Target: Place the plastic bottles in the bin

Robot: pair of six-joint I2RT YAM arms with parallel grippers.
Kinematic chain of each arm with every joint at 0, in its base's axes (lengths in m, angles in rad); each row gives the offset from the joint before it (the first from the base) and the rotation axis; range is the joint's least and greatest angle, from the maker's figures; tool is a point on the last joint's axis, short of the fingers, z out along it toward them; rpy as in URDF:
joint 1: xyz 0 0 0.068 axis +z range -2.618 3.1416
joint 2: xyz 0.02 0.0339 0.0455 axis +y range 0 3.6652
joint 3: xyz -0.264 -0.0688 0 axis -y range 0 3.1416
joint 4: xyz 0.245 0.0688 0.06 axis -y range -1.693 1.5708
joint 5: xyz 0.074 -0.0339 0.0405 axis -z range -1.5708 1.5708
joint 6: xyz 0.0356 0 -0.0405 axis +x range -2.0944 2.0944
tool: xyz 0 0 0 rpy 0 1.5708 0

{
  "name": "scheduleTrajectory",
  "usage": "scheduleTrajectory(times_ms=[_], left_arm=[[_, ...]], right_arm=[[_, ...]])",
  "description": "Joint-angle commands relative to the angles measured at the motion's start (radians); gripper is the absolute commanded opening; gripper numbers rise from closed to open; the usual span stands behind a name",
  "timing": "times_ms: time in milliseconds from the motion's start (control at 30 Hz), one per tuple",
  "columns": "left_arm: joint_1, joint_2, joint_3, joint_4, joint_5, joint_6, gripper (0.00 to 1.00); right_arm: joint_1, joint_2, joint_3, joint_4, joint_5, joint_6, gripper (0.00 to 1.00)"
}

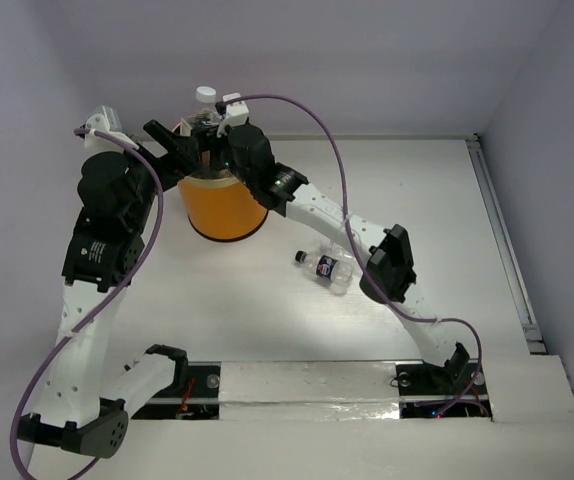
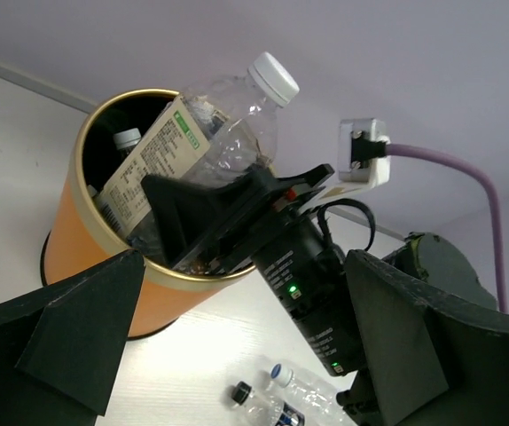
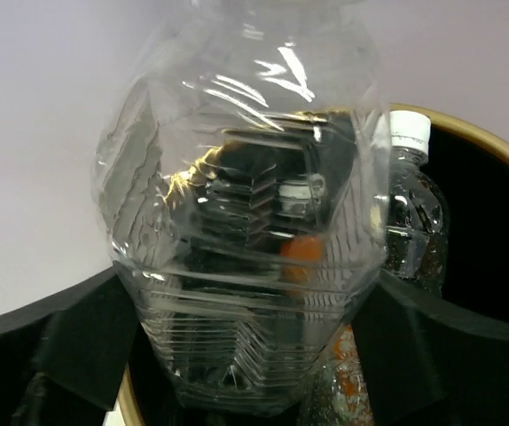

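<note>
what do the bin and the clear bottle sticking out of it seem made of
Bin: smooth orange wall and shiny gold rim, likely metal or coated card; unclear which. Clear bottle: thin glossy transparent plastic, ribbed and dented, with an opaque white cap.

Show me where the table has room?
Bare table lies between the bin and the near white strip, left of the lying bottles. More room right of the right arm, up to the side rail. Crowded: the bin's top, where left pincer, right pincer and a sticking-out bottle meet.
</note>
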Motion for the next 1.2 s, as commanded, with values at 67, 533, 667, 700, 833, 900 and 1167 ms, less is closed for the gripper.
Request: scheduleTrajectory(times_ms=[67,533,667,700,833,900,1167], left_arm=[[-0.004,0.022,0.078,0.037,0.035,0.008,0.99],[-0.022,0.082,0.147,0.091,0.233,-0.003,0.70],[-0.096,0.092,0.049,0.131,0.288,-0.020,0.31],[-0.164,0.098,0.039,0.135,0.273,-0.017,0.25],[-0.382,0.170,-0.008,0.155,0.212,-0.029,0.00],[-0.462,0.197,-0.048,0.155,0.155,-0.052,0.00],[-0.605,0.284,-0.276,0.204,0.173,-0.284,0.10]], right_arm=[[0.016,-0.033,0.005,-0.126,-0.064,-0.022,1.00],[-0.070,-0.449,-0.214,-0.012,-0.162,0.050,1.00],[-0.091,-0.722,-0.616,0.045,-0.115,0.044,0.95],[-0.106,-0.768,-0.680,0.043,-0.107,0.046,0.87],[-0.130,-0.992,-1.006,0.005,-0.072,0.078,0.03],[-0.140,-1.123,-1.175,-0.053,-0.041,0.113,0.00],[-0.260,-1.394,-1.486,-0.294,-0.035,0.230,0.00]])
